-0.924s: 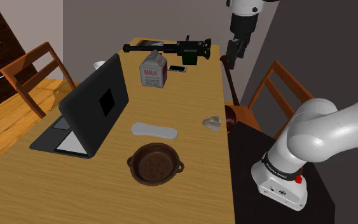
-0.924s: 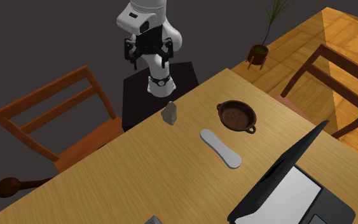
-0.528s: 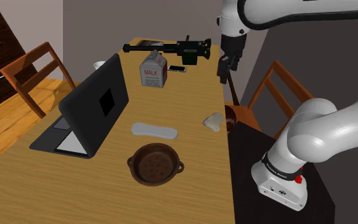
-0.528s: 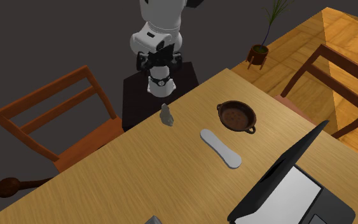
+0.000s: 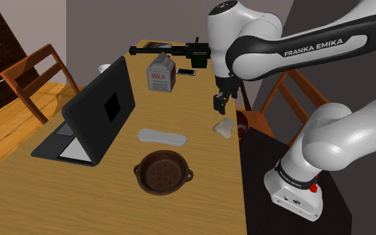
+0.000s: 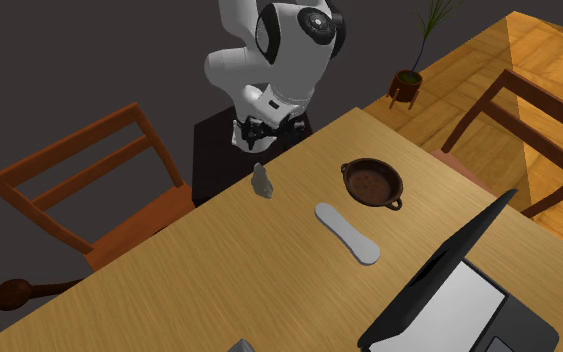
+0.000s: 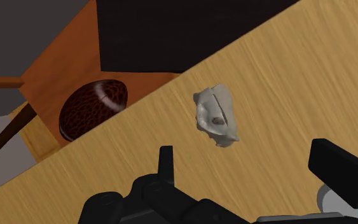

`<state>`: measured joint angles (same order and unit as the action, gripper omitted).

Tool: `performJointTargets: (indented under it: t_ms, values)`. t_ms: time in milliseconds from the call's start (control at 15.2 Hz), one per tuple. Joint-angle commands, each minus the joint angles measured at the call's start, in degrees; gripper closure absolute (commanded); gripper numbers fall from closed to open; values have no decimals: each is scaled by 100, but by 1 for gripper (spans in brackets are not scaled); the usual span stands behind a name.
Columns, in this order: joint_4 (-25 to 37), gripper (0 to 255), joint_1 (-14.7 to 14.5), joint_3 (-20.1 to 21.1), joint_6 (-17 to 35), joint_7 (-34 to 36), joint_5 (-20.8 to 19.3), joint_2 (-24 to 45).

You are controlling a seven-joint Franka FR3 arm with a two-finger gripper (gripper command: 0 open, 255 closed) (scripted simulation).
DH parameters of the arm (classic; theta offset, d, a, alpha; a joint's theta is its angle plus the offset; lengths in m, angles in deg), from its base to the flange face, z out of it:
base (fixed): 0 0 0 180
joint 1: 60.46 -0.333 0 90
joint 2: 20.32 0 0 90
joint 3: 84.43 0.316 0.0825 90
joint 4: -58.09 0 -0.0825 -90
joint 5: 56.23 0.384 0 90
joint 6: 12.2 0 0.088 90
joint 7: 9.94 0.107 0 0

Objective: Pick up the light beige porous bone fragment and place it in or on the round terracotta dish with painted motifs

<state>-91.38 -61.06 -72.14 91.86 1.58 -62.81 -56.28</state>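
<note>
The pale grey-beige bone fragment (image 5: pixel 224 127) (image 6: pixel 262 181) lies on the wooden table close to the edge nearest the stand. In the wrist view the fragment (image 7: pixel 216 116) sits just beyond the fingertips, nearer the left finger. My black gripper (image 5: pixel 218 103) (image 7: pixel 250 168) hangs a little above the fragment, open, with nothing between its fingers. The round dark brown dish (image 5: pixel 141 168) (image 6: pixel 353 170) with two small handles stands on the table, apart from the fragment, nearer the front in the shoulder view.
A flat white oblong object (image 5: pixel 161 137) lies between fragment and dish. An open black laptop (image 5: pixel 99 107), a milk carton (image 5: pixel 161 73), a phone (image 5: pixel 185 71) and a long black device (image 5: pixel 179 50) occupy the table. A dark red round object (image 7: pixel 95 108) rests on the chair seat past the table edge.
The arm has swung down from high beside the table. The gripper now hangs low, just above the bone fragment. The fragment has turned in place; nothing else on the table moved.
</note>
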Motion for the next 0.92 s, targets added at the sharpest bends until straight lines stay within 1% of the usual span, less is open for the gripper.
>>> performJointTargets:
  t_ms: [0, 198, 660, 858]
  values:
    - [-157, 0, -3, 212, 319, 317, -28, 294]
    - [-318, 0, 7, 522, 750, 802, -104, 784]
    - [-750, 0, 94, 497, 1360, 866, -230, 961]
    - [-783, 0, 103, 495, 1412, 872, -243, 979]
